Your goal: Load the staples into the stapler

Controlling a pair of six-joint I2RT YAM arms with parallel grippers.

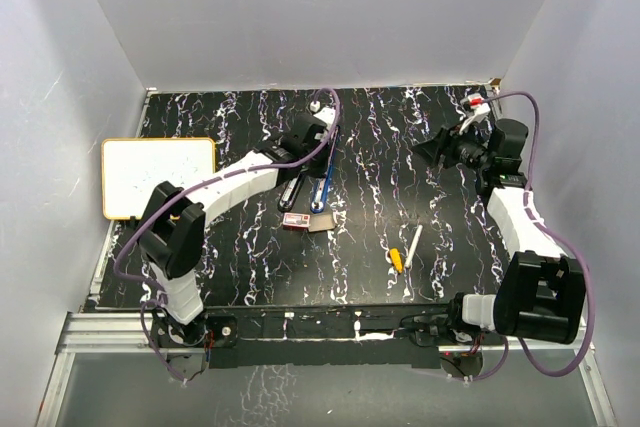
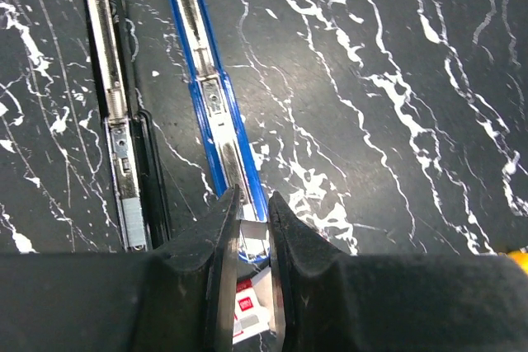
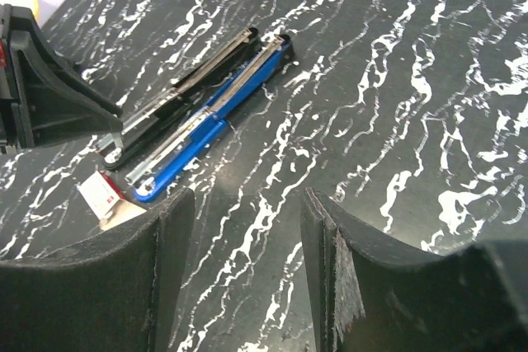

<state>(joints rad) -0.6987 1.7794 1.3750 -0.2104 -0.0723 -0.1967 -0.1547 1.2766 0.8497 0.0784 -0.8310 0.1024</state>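
while the left tool (image 2: 252, 232) sits pinched narrow over the blue stapler (image 2: 206, 80), holding what i cannot tell, a skewed strip could jam its open channel; the staples (image 3: 101, 194) lie just in front of the staplers on the bench (image 3: 412, 138), and the right tool (image 3: 247, 269) is half-wide and empty.

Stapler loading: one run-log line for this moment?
left jaws shut over blue stapler end | right jaws open, empty | staples box beside stapler ends, not held | black stapler also open

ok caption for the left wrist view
Shut left gripper over the near end of the open blue stapler, black stapler alongside.
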